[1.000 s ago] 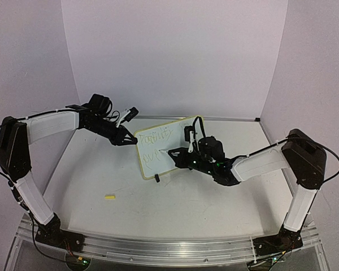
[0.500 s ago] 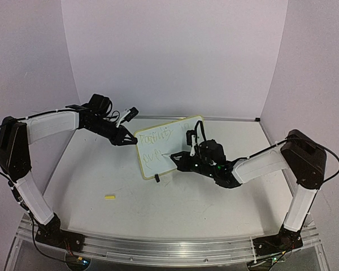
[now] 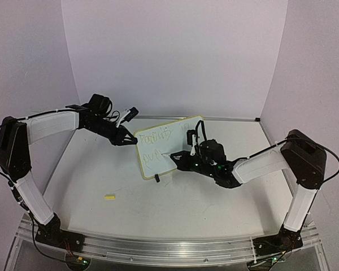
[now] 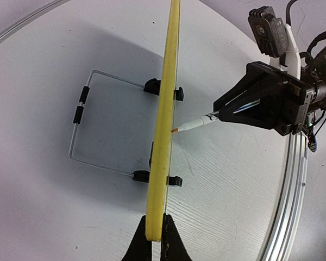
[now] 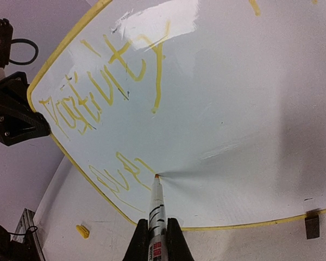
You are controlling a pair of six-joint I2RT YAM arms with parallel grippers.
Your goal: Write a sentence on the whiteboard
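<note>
Yellow-rimmed whiteboard (image 5: 233,98) upright mid-table (image 3: 101,169), left pincer (image 4: 153,228) clamped on its side edge, right pincer (image 5: 154,231) clamped on marker (image 5: 156,204), tip touching second line of sentence (image 5: 108,87), blank face extending rightward along board's long axis.

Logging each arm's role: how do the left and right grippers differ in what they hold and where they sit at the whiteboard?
The left gripper is shut on the whiteboard's yellow rim; the right gripper is shut on the marker. The left grips from the board's side edge; the right sits in front of its face, marker tip touching beside the lower line. Shared: both jaws are closed on something.
</note>
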